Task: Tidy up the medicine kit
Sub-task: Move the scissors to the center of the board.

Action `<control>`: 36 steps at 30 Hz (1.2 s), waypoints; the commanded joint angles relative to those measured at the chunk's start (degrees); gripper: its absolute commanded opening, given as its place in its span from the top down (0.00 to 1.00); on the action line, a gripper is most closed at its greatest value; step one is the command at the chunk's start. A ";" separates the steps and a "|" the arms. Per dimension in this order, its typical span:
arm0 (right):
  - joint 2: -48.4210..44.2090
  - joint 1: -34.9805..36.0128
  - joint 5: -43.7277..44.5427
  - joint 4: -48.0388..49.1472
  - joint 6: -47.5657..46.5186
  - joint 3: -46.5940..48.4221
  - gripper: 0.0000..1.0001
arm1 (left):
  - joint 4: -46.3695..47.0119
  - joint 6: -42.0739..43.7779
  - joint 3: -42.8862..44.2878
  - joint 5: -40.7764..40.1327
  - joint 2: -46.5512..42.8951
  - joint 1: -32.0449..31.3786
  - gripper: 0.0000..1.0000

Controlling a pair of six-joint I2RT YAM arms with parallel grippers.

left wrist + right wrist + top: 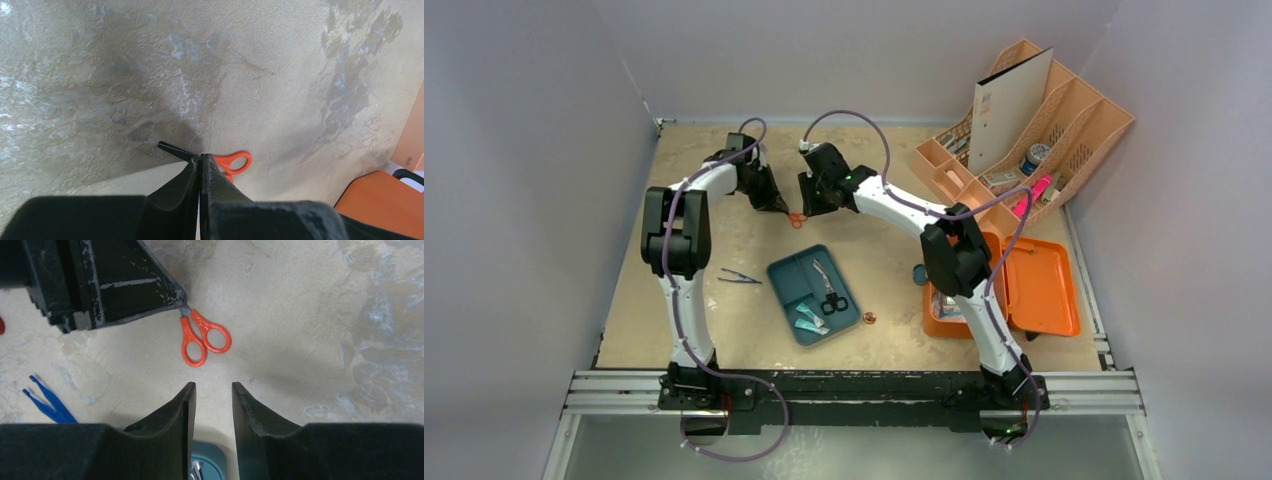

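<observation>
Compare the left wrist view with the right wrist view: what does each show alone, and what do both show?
Left wrist only: the black blade tip of the scissors and a corner of the orange case. Right wrist only: blue tweezers, part of the teal tray, the open right gripper. Both: those orange-handled scissors, pinched by the shut left gripper.

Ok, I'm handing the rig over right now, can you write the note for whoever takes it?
Left end effector: shut on the orange-handled scissors by the blades, far centre of the table.
Right end effector: open, empty, just short of the handles.
Medicine kit: open, on the right.
Done: unclear, the right arm hides most of its base.
Left: scissors, blue tweezers and the tools in the teal tray lie outside the kit.
</observation>
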 commanded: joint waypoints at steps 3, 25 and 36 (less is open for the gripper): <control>3.48 -0.18 2.82 -1.00 -0.27 6.29 0.65 | -0.72 2.08 0.32 -2.63 1.35 0.18 1.00; 6.13 -0.10 6.60 -2.95 -3.17 7.29 0.66 | 4.60 -4.46 -6.55 5.53 -8.11 -0.80 1.00; 8.97 0.21 6.52 -2.67 -1.17 12.09 0.66 | 3.71 -6.72 -2.57 2.28 -7.80 1.99 1.00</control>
